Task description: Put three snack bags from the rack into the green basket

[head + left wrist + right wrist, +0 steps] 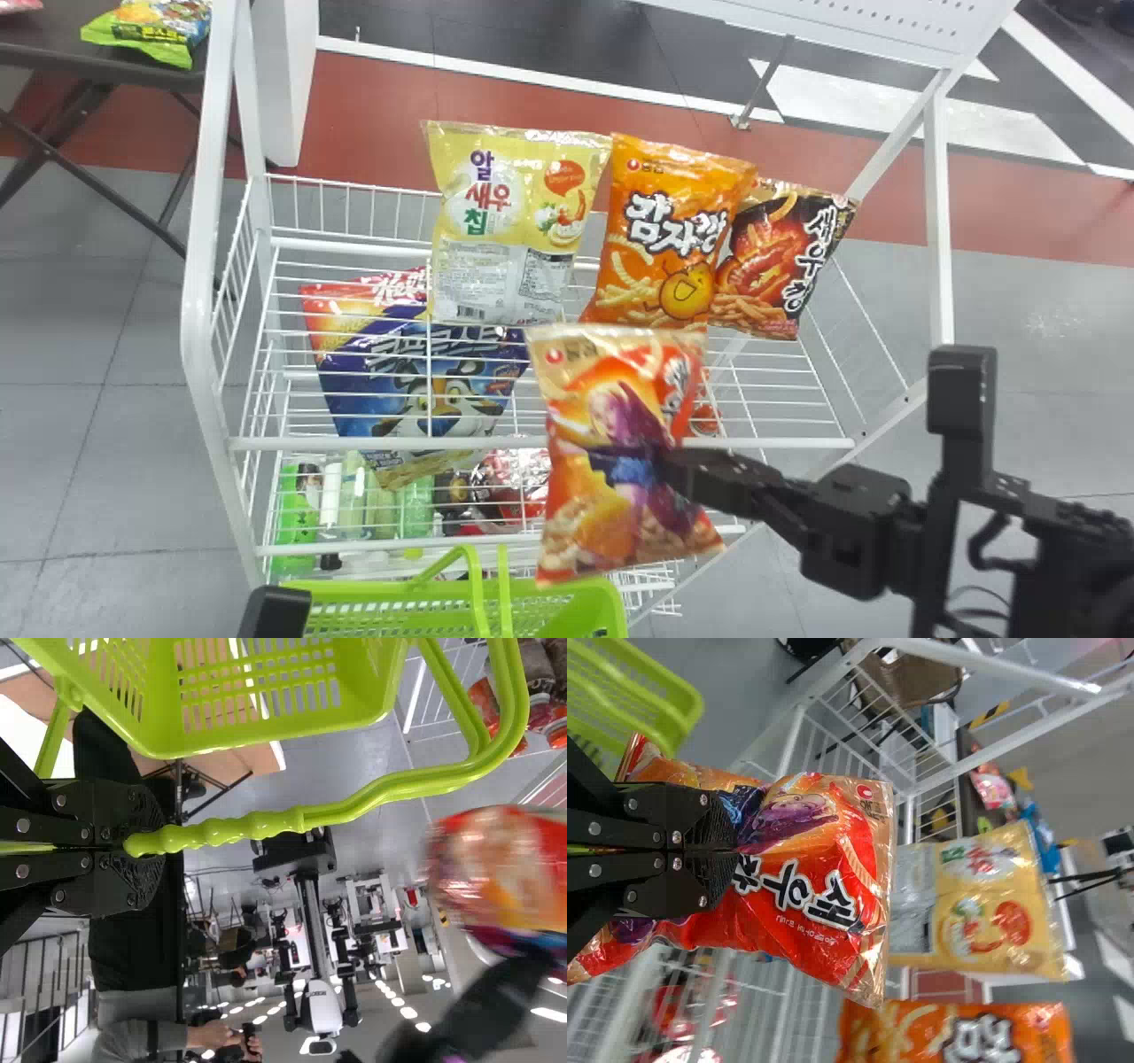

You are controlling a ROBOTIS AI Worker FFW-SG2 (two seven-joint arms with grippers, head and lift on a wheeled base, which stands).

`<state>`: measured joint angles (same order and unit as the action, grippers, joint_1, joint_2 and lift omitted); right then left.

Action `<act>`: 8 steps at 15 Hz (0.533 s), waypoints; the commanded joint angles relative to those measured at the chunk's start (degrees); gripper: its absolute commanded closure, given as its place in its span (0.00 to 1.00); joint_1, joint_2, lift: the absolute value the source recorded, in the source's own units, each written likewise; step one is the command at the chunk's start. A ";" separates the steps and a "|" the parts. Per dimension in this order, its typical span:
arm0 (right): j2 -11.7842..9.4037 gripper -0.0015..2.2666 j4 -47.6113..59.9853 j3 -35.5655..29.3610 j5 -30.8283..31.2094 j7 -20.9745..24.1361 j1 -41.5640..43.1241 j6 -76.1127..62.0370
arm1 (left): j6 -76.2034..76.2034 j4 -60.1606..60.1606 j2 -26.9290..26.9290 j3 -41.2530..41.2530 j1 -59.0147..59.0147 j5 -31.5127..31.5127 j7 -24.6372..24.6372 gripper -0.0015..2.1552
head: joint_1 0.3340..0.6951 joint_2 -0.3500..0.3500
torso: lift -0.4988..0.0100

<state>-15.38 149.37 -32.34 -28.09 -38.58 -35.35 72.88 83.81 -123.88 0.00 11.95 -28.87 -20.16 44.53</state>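
Snack bag [620, 381] in red and orange is pinched tightly by the right end effector [675, 468], in front of the rack [319, 443] and near the green basket [607, 611]. The basket's handle [239, 829] is gripped by the left end effector [276, 611]. Three bags (yellow [514, 221], orange [669, 230], black [780, 257]) are lined up on the rack.

Bold Korean lettering reads "알새우칩" on a yellow snack bag [509, 226], "감자깡" on an orange snack bag [664, 257] and "새우깡" on both a black snack bag [766, 266] and a red snack bag [824, 895].
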 commanded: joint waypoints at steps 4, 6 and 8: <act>-0.88 0.98 0.13 -1.67 2.95 -4.75 -2.44 12.51 | 0.00 -0.05 -0.15 -1.49 0.13 -1.46 0.56 0.69 | 1.00 0.00 | 0.98; -1.23 0.98 -3.56 5.45 6.03 -4.75 -4.37 13.39 | 0.00 0.13 -0.15 -1.49 0.13 -1.46 0.56 0.69 | 1.00 0.00 | 0.98; -0.52 0.98 -10.24 11.16 6.03 -4.49 -4.55 9.00 | -0.53 0.39 -0.15 -1.23 0.13 -1.37 0.65 0.69 | 1.00 0.00 | 0.98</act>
<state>-16.44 143.60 -25.39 -22.38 -43.08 -39.61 84.94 83.54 -123.66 0.00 10.54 -28.74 -21.57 45.10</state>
